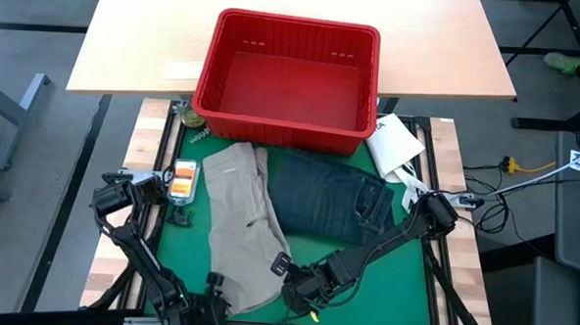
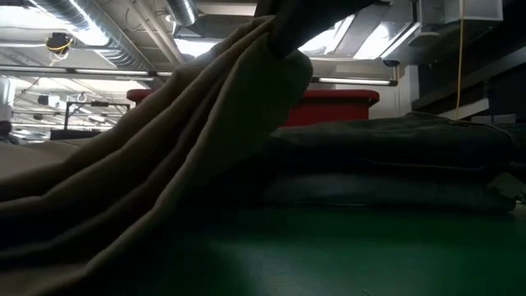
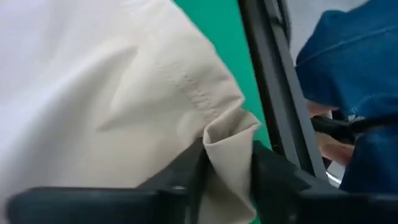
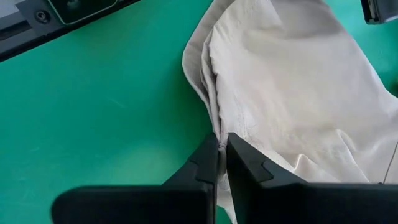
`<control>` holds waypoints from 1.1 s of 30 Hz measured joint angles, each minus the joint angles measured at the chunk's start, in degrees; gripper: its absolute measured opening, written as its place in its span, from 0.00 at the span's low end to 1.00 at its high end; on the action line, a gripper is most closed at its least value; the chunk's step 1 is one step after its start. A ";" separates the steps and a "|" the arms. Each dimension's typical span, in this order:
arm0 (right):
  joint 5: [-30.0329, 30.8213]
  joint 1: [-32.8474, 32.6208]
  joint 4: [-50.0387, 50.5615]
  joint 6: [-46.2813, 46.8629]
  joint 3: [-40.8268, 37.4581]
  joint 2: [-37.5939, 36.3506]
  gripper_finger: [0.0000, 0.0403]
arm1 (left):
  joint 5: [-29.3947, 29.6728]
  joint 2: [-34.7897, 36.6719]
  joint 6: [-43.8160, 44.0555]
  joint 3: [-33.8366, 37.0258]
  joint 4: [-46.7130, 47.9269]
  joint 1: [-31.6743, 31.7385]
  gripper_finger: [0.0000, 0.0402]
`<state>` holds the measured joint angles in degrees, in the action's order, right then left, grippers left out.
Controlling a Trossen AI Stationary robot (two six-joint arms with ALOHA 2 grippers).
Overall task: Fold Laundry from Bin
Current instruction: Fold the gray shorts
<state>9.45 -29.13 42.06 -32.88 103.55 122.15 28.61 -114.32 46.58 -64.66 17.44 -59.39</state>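
Both grippers work the near edge of the khakis [image 1: 236, 224]: the right gripper [image 1: 299, 292] is clamped shut on a thin fold of the tan hem, cloth pinched between its fingers, while the left gripper [image 1: 210, 301] has a bunched corner of the same cloth between its fingers [image 3: 186, 171], which touch it on both sides, so it looks to be taking hold. Beyond the 2 grippers, at the far side of the table, the red bin [image 1: 286, 79] stands with nothing visible inside, so emptying looks done. Between bin and grippers lies the green mat [image 1: 393, 275], and on it the jeans [image 1: 329, 201], just beyond the right gripper, sit in a compact stack that reads as already folded. The khakis stretch away from both grippers toward the bin, touching the jeans along 1 side and still lying long, so I judge their folding has barely begun: the gripped end must be carried over toward the waistband. A white packet [image 1: 397, 143] rests past the jeans, beside the bin. No blue or green garment is visible besides the jeans.
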 joint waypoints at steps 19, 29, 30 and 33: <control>-7.49 -2.71 10.13 0.08 6.27 -0.04 0.05 | -7.25 8.09 13.28 0.32 -8.60 -3.08 0.02; -11.64 -5.68 12.00 -0.32 16.22 -0.04 0.05 | -9.82 10.95 13.22 0.29 -24.50 -5.23 0.02; -11.74 -5.72 12.22 -0.36 17.81 -0.04 0.05 | -9.94 11.23 13.24 0.28 -25.36 -5.49 0.02; -12.00 -5.74 12.24 -0.38 22.54 -0.04 0.05 | -10.15 12.07 13.28 0.26 -28.46 -6.32 0.02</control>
<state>-2.55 -34.87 54.31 -33.25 126.08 122.10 18.47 -102.26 59.86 -64.40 -11.02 -65.71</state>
